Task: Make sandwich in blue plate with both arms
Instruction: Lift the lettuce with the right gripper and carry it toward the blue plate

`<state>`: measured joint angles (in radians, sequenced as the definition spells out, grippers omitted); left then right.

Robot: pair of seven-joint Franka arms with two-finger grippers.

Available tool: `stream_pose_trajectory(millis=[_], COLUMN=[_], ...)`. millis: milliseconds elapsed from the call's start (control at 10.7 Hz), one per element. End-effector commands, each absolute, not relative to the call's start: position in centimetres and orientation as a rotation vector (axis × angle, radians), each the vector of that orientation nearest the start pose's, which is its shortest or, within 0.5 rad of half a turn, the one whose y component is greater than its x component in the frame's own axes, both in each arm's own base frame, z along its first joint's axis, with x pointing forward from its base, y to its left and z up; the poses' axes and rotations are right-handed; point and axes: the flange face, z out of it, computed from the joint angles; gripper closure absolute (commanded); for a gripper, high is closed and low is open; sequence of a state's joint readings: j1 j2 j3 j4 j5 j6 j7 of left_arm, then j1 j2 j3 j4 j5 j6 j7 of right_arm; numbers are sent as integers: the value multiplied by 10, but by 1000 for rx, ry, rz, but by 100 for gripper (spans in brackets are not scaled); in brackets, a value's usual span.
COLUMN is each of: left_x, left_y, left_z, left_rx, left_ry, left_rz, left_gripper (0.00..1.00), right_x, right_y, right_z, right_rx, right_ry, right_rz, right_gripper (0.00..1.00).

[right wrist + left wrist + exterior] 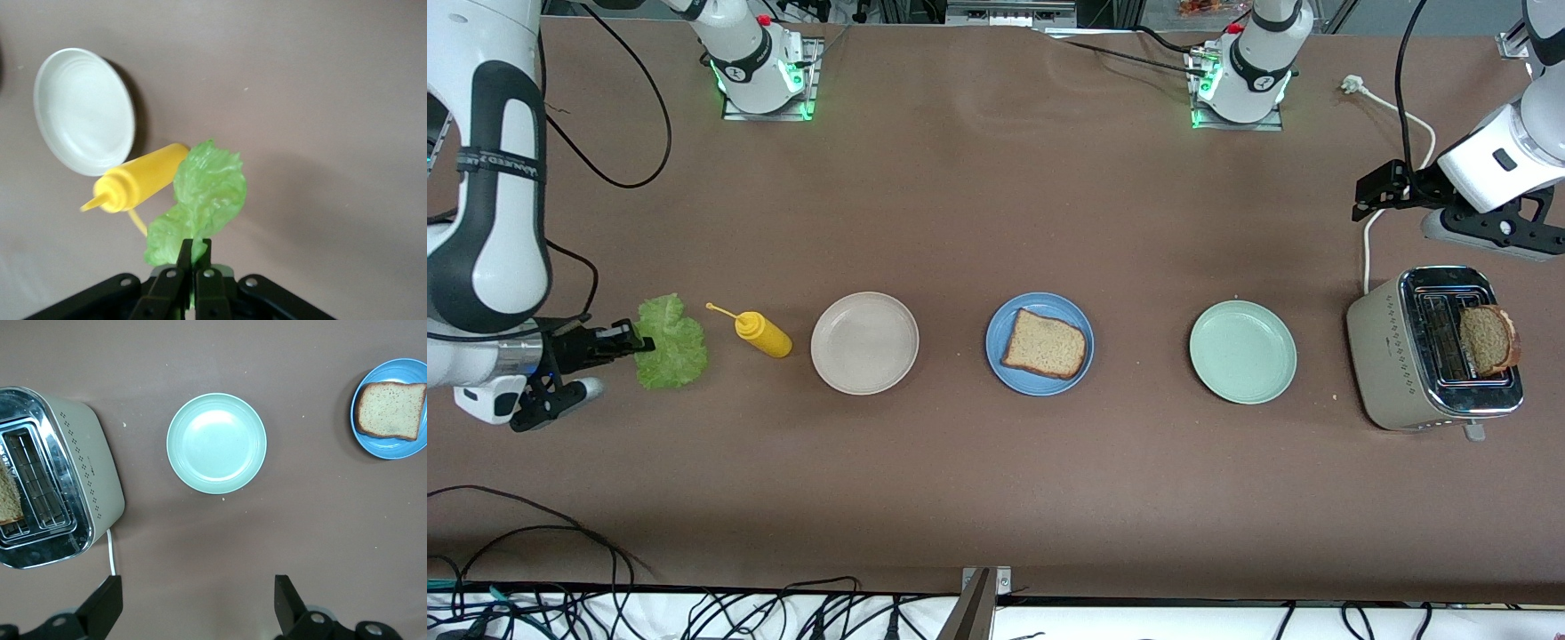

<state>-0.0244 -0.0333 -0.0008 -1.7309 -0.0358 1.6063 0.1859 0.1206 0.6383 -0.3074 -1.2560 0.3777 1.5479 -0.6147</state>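
The blue plate (1040,302) (393,450) lies mid-table with one brown bread slice (1045,345) (390,410) on it. A second slice (1487,338) (8,497) stands in the toaster (1392,356) (100,473) at the left arm's end. My right gripper (627,342) (195,250) is shut on an edge of the ruffled green lettuce leaf (669,342) (208,190) at the right arm's end. Whether the leaf touches the table I cannot tell. My left gripper (1371,197) (197,607) hangs open and empty in the air beside the toaster.
A yellow squeeze bottle (763,333) (137,183) lies on its side next to the lettuce. A beige plate (864,342) (83,110) sits between the bottle and the blue plate. A pale mint-green plate (1242,351) (217,443) sits between the blue plate and the toaster. A white cord (1392,107) runs from the toaster.
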Motion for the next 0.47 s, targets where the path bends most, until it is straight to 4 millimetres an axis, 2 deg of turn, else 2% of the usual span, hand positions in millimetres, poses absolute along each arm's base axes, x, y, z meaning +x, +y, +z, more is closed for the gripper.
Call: stream_pose_trajectory(millis=[0,187,373], left_x=[545,545,545], left_y=[-18,-19,-19], left_z=[576,576,576], left_rx=[-3169,-3170,-3170], left_ry=[325,325,325], left_rz=[129,129,129], left_gripper=[0,0,0], right_x=[693,693,691], right_y=[-22,0,43], right_z=[435,450,462], right_rx=[-2741,-2764,-2774], right_ry=[-498,-430,-327], right_rz=[357,372,400], right_gripper=[100,100,100])
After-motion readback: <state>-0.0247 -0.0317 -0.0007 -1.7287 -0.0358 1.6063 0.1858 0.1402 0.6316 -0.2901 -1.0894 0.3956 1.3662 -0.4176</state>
